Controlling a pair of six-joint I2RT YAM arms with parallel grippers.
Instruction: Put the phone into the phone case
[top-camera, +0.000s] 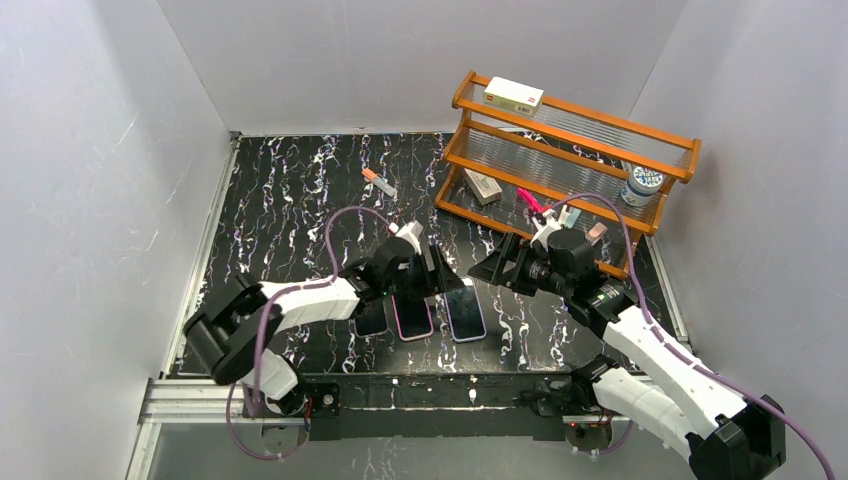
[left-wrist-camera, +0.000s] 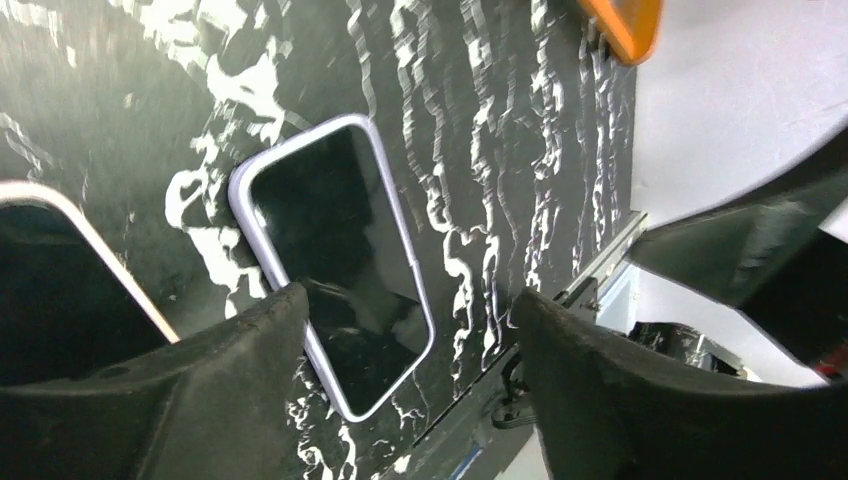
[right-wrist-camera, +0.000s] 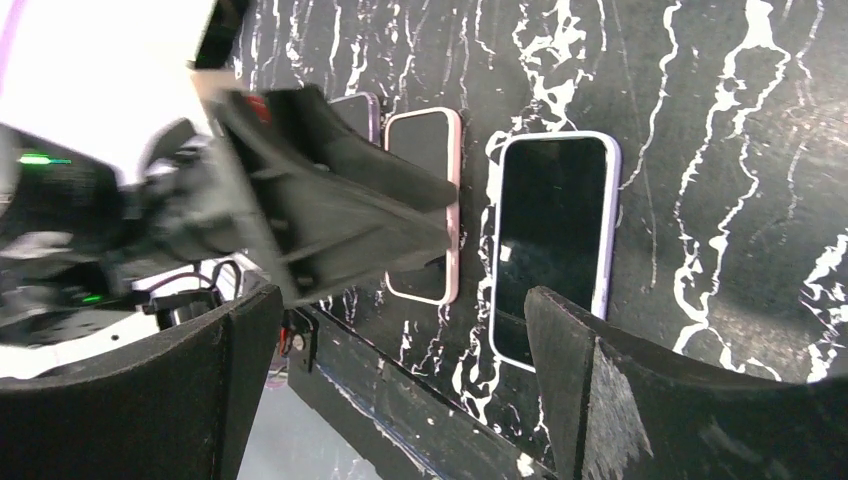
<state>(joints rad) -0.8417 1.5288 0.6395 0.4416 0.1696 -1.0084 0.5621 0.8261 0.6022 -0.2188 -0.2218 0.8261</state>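
While wide-jawed and empty, left end effector above purple-rimmed phone.

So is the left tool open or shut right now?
Open. On the left tool the two fingers stand wide apart, with the lilac-edged phone showing between them, ungripped.

Diffuse light is cast from above. Faint glare is seen on the phone; left of it, the white arm is overexposed and blurred.
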